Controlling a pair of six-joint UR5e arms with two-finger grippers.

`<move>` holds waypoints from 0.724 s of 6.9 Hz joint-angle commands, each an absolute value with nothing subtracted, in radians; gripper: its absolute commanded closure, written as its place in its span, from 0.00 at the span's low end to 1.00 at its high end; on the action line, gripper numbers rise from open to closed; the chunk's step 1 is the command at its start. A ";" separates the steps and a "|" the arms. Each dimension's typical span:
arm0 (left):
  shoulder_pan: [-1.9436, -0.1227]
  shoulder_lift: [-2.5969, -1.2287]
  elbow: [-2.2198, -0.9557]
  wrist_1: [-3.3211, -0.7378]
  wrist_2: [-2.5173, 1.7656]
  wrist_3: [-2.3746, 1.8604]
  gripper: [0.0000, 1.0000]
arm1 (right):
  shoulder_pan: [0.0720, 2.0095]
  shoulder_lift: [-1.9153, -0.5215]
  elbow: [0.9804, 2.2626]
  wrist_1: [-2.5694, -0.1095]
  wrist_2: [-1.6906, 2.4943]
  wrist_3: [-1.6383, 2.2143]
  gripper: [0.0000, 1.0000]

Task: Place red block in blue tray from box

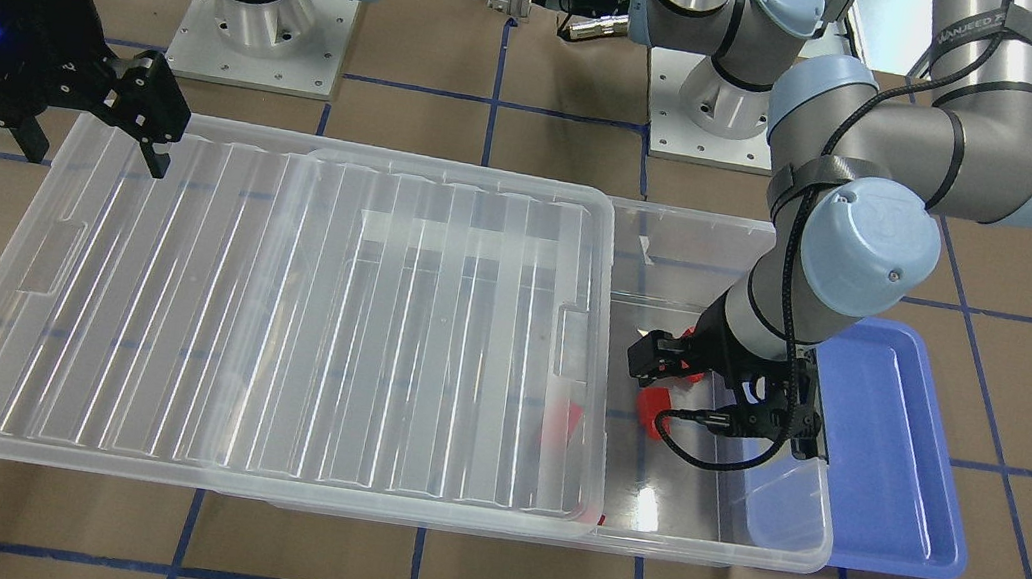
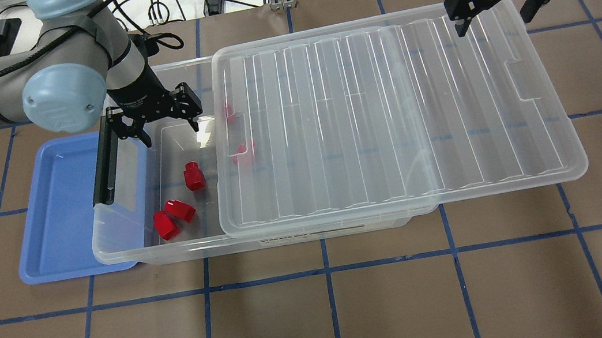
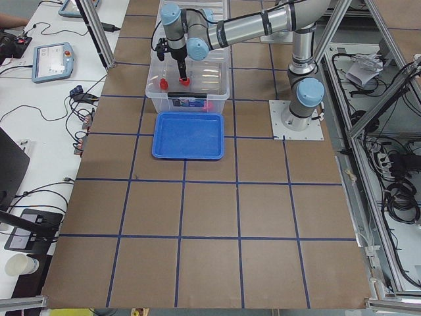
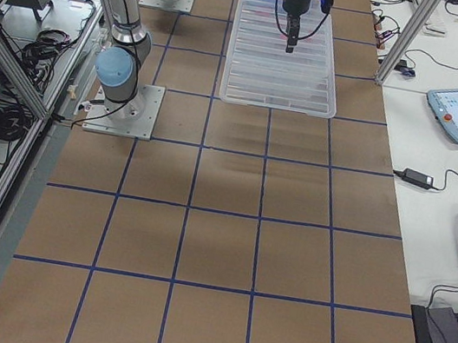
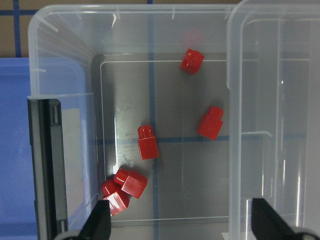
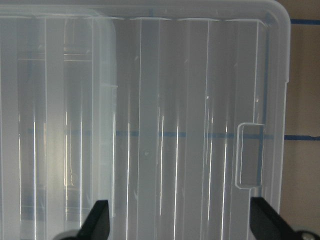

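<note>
left claw [image 2: 169,129] hangs over the uncovered end of the box [image 2: 172,249], fingers spread wide, holding nothing; its fingertips are near the far wall, above the box floor; wrist view shows both fingertips at the bottom edge w/ open space between them.

box is a big clear bin on the brown surface [image 2: 355,313], which has a blue tape grid; the ribbed clear lid [image 2: 388,122] lies on top but offset toward the robot's right, overhanging that end & leaving the left end open; a black latch [image 2: 103,166] is on the open short end.

one red block [image 5: 147,143] lies alone on the box floor, about mid-width of the open part, not touched by the claw; two more red blocks [image 5: 125,187] lie touching each other near the latch-end wall; two others [image 5: 211,122] lie further in, seen through the lid edge in the overhead view.

blue tray [image 2: 64,223] sits on the surface just beside the latch end; in the overhead view the box rim overlaps its edge; nothing is in the tray.

right claw [image 2: 494,21] is also spread wide, holding nothing, above the lid's far right corner; whether it touches the lid, can't tell.
</note>
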State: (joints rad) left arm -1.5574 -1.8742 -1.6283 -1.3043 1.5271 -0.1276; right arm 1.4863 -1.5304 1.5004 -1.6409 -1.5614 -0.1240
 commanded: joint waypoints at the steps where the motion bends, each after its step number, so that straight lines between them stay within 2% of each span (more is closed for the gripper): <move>1: -1.555 -1.876 -1.670 -1.270 1.528 -0.130 0.00 | 1.489 -1.529 1.496 -1.634 -1.562 -0.124 0.00; 5: -1.554 -1.878 -1.687 -1.244 1.528 -0.133 0.00 | 1.491 -1.531 1.500 -1.629 -1.563 -0.123 0.00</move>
